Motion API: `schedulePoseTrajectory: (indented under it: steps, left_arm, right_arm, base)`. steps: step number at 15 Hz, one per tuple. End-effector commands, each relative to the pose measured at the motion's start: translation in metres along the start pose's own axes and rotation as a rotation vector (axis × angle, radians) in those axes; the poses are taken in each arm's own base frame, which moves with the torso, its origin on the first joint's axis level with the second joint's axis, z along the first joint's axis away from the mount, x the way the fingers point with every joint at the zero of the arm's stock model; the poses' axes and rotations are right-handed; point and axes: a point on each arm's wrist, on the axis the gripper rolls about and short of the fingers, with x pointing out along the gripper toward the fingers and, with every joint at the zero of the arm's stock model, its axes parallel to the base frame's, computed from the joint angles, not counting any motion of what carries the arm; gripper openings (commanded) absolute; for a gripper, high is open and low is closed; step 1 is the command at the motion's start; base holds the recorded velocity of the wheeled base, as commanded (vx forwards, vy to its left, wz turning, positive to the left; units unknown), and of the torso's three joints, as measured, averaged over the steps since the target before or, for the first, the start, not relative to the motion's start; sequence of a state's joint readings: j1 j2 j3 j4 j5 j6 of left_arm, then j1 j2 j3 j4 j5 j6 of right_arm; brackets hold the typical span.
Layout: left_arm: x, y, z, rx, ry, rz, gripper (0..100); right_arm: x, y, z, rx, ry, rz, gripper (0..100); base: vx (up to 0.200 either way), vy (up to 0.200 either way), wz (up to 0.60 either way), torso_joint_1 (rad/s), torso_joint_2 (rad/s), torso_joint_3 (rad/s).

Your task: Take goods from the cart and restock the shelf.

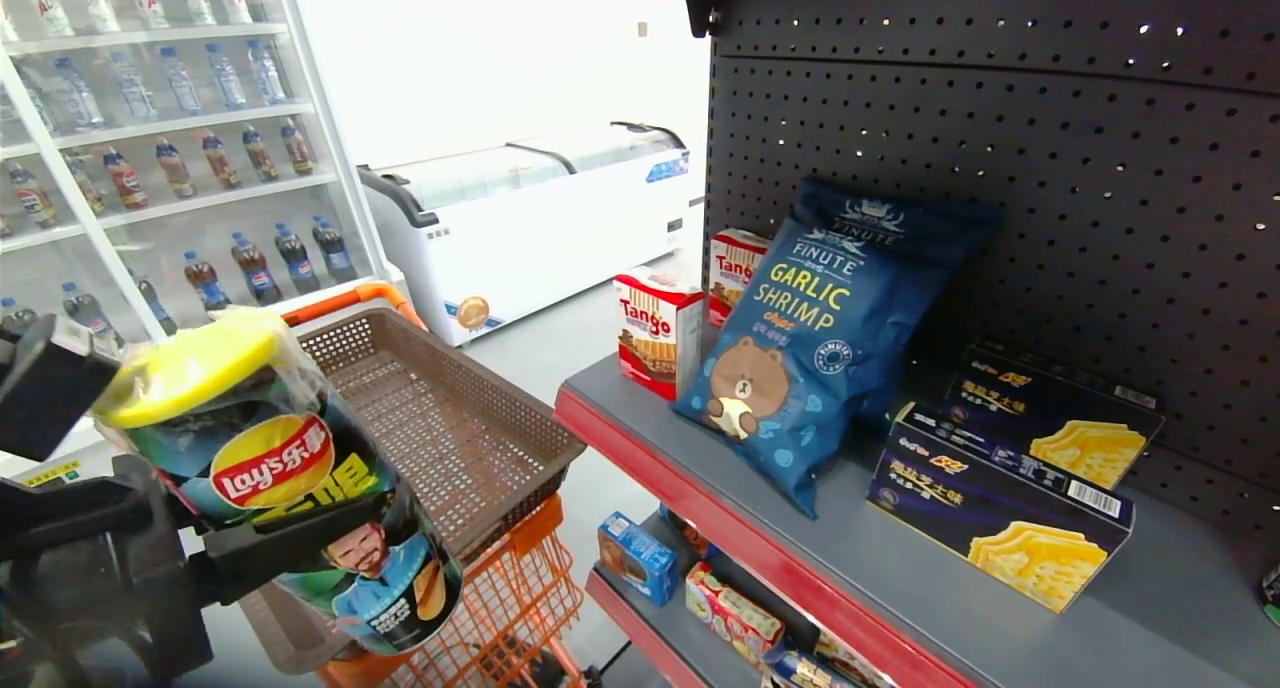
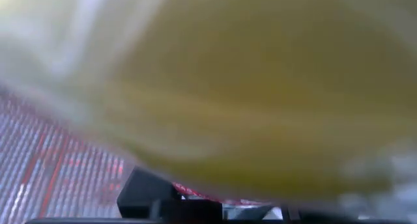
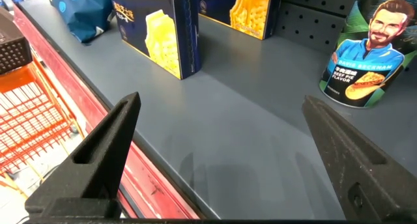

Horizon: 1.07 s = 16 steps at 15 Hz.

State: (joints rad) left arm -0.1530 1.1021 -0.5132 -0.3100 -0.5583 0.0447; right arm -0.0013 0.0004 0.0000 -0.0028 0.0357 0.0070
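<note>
My left gripper [image 1: 150, 488] is shut on a tall chips canister [image 1: 290, 488] with a yellow lid [image 1: 185, 368], held tilted at the left, over the near corner of the cart's brown basket [image 1: 450, 418]. In the left wrist view the yellow lid [image 2: 247, 100] sits close against the camera. The grey shelf [image 1: 900, 588] with a red front edge lies to the right. My right gripper [image 3: 221, 107] hangs open above a bare stretch of the shelf [image 3: 247, 139], with nothing between its fingers. Another chips canister [image 3: 368, 51] stands upright on the shelf beyond it.
On the shelf stand blue garlic shrimp bags [image 1: 810, 338], two red-and-white wafer boxes [image 1: 655, 333] and two dark blue boxes [image 1: 1010, 498]. The orange cart frame [image 1: 520, 608] sits beside the shelf's lower tier of snacks [image 1: 730, 608]. A chest freezer [image 1: 540, 218] and drinks cooler [image 1: 170, 158] stand behind.
</note>
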Motion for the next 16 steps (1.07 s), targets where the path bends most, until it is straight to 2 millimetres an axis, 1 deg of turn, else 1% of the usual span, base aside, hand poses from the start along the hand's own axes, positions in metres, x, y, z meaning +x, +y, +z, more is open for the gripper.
schedulePoseTrajectory:
  steps: [1,2,4,5,7,9,11,13,15,16]
  left_arm:
    - [0.002,-0.002,0.014,0.029,-0.037,-0.043,0]
    - [0.009,0.003,0.019,0.028,-0.028,-0.055,0]
    - [0.018,0.007,0.017,0.026,-0.004,-0.086,0]
    - [0.019,0.005,0.015,0.047,0.001,-0.167,0]
    - [0.029,0.005,0.007,0.082,0.022,-0.328,0]
    - [0.033,0.007,0.013,0.115,0.01,-0.338,0]
    - [0.036,0.007,0.014,0.12,0.009,-0.362,0]
    - [0.036,-0.011,0.01,0.123,0.014,-0.517,0]
    - [0.034,-0.026,0.009,0.128,0.032,-0.604,0]
    - [0.034,-0.026,0.009,0.128,0.032,-0.604,0]
  right_arm:
    - [0.0,0.0,0.0,0.001,-0.001,0.001,100]
    - [0.0,0.0,0.0,-0.001,-0.001,-0.001,100]
    - [0.0,0.0,0.0,0.001,-0.001,0.001,100]
    - [0.0,0.0,0.0,-0.001,-0.001,0.001,100]
    - [0.0,0.0,0.0,0.001,-0.001,-0.001,100]
    - [0.0,0.0,0.0,-0.001,-0.001,0.001,100]
    - [0.0,0.0,0.0,-0.001,-0.001,-0.001,100]
    - [0.0,0.0,0.0,-0.001,0.001,0.001,100]
    - [0.0,0.0,0.0,-0.001,0.001,0.001,100]
    - [0.0,0.0,0.0,-0.001,0.001,0.001,100]
  base:
    - [0.0,0.0,0.0,0.0,0.0,0.0]
    - [0.0,0.0,0.0,0.0,0.0,0.0]
    - [0.0,0.0,0.0,0.0,0.0,0.0]
    - [0.0,0.0,0.0,0.0,0.0,0.0]
    - [0.0,0.0,0.0,0.0,0.0,0.0]
    - [0.0,0.0,0.0,0.0,0.0,0.0]
    - [0.0,0.0,0.0,0.0,0.0,0.0]
    - [0.0,0.0,0.0,0.0,0.0,0.0]
    - [0.0,0.0,0.0,0.0,0.0,0.0]
    - [0.0,0.0,0.0,0.0,0.0,0.0]
